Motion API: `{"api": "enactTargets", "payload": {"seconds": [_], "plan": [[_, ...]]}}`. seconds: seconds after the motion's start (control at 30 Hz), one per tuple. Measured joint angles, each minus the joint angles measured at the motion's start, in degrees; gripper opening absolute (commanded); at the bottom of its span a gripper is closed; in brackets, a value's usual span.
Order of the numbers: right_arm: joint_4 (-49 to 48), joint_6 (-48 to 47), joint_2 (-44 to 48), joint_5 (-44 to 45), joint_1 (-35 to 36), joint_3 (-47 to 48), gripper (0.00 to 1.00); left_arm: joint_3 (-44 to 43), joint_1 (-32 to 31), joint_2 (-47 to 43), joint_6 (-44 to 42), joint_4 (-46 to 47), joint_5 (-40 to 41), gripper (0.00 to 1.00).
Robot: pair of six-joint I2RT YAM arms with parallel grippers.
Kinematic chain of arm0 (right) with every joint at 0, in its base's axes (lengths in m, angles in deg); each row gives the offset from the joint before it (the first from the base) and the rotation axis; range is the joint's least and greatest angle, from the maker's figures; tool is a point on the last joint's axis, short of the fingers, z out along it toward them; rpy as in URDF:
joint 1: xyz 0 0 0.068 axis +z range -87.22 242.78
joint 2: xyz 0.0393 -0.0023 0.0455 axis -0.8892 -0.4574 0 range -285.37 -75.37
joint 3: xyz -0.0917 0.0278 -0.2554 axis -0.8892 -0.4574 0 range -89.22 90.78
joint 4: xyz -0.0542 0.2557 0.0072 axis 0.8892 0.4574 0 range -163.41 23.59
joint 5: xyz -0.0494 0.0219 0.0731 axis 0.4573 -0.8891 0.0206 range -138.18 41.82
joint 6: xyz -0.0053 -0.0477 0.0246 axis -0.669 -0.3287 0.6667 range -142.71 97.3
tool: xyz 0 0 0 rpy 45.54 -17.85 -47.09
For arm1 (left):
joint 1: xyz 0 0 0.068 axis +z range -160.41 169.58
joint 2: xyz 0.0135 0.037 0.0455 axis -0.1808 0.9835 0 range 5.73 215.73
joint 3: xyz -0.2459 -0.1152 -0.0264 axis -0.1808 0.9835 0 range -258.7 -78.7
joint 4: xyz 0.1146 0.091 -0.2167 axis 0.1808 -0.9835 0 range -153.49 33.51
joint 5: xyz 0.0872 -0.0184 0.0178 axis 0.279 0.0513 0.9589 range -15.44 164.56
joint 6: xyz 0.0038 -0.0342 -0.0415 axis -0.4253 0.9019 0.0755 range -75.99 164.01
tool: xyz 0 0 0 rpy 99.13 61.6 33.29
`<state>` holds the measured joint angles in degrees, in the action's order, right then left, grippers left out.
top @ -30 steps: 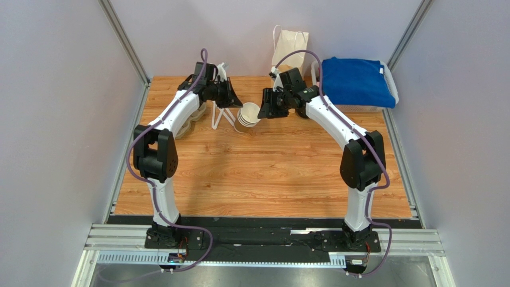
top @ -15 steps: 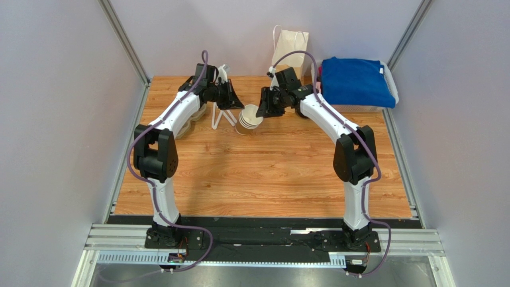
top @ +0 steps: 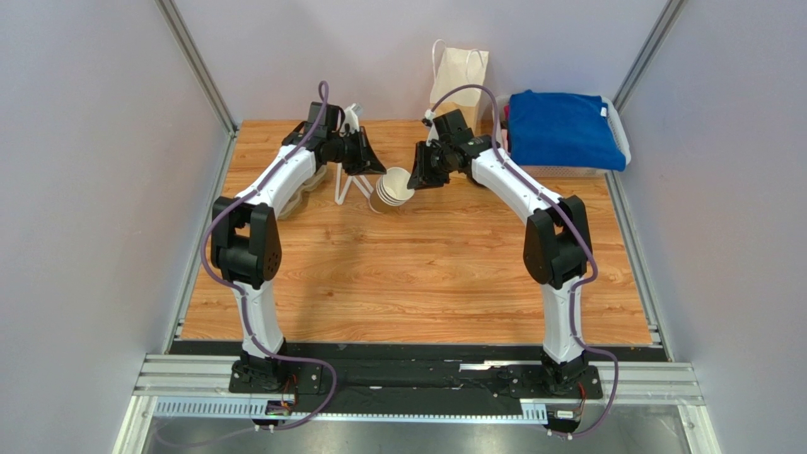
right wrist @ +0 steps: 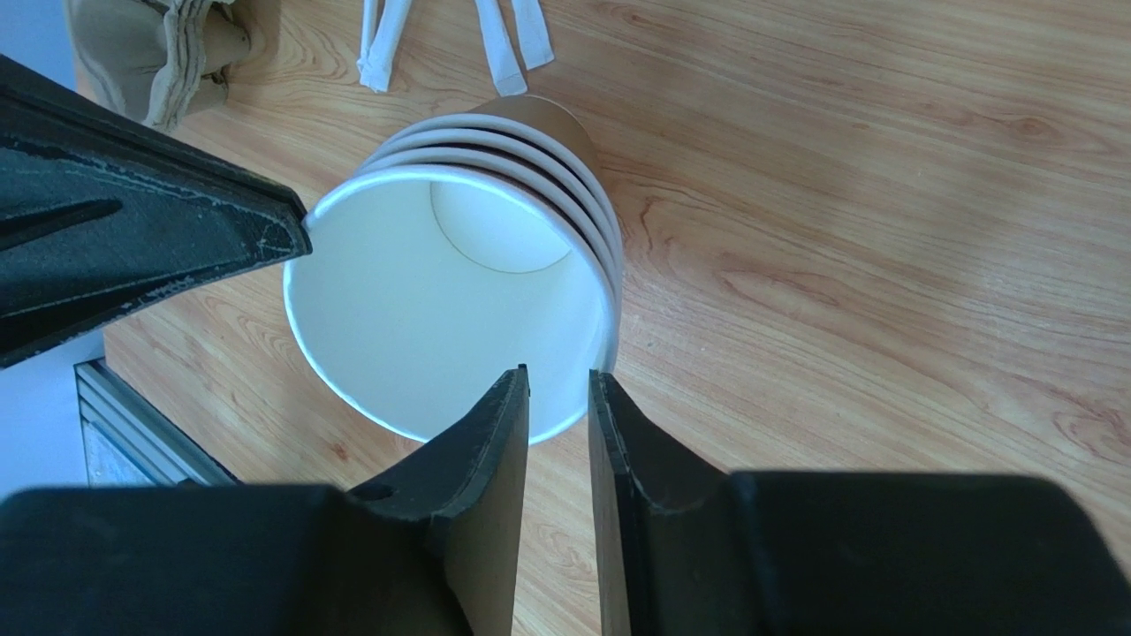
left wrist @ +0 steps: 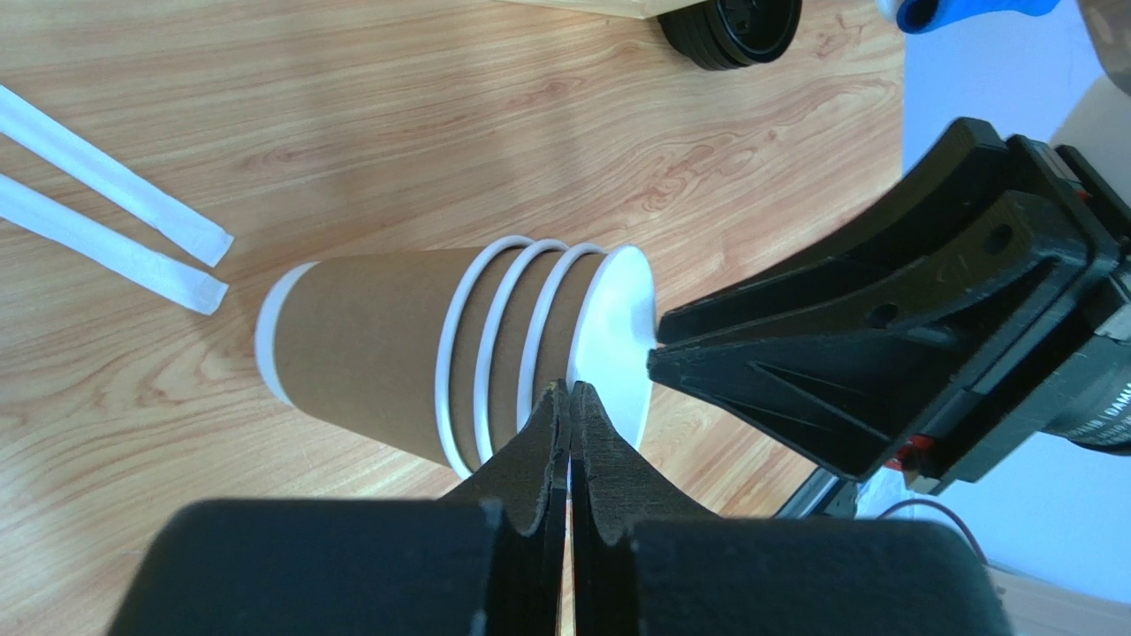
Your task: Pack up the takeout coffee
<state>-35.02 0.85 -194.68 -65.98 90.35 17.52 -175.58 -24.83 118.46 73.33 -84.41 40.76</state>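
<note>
The takeout coffee with its black lid is not in view. A stack of lidless brown cups (top: pixel 391 191) stands mouth up between my grippers, also in the left wrist view (left wrist: pixel 438 351) and the right wrist view (right wrist: pixel 445 305). My left gripper (top: pixel 372 163) (left wrist: pixel 571 387) is shut and empty, its tip against the outer cup's rim. My right gripper (top: pixel 414 177) (right wrist: pixel 558 378) is open by a narrow gap at the cup mouth, one finger inside the rim and one outside. The white paper bag (top: pixel 459 76) stands at the back.
White wrapped strips (top: pixel 349 189) (left wrist: pixel 106 199) lie left of the cups. Loose black lids (left wrist: pixel 737 24) sit beyond the right gripper. A blue cloth (top: pixel 564 128) covers a bin at the back right. A tan crumpled thing (right wrist: pixel 146 47) lies by the left arm.
My right gripper has moved left up to the mouth of the cup stack. The stack has tilted slightly. The left arm has stayed in place.
</note>
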Motion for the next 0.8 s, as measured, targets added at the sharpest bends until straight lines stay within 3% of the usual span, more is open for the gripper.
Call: {"api": "enactTargets", "payload": {"seconds": [0.37, 0.5, 0.77, 0.8], "plan": [[0.0, 1.3, -2.5, -1.3, 0.0, 0.6, 0.37, 1.4, 0.9, -0.2, 0.4, 0.4, -1.8, 0.00], [0.1, 1.6, -2.5, -1.0, 0.0, 0.6, 0.24, 1.6, 1.1, -0.2, 0.7, 0.6, -1.9, 0.00], [0.2, 2.0, -2.5, -1.3, 0.0, 0.6, 0.22, 1.6, 1.1, -0.2, 1.3, 0.6, -2.4, 0.00], [0.1, 2.1, -2.6, -1.3, 0.0, 0.6, 0.16, 1.6, 1.1, -0.2, 1.3, 0.6, -2.5, 0.00]]}}
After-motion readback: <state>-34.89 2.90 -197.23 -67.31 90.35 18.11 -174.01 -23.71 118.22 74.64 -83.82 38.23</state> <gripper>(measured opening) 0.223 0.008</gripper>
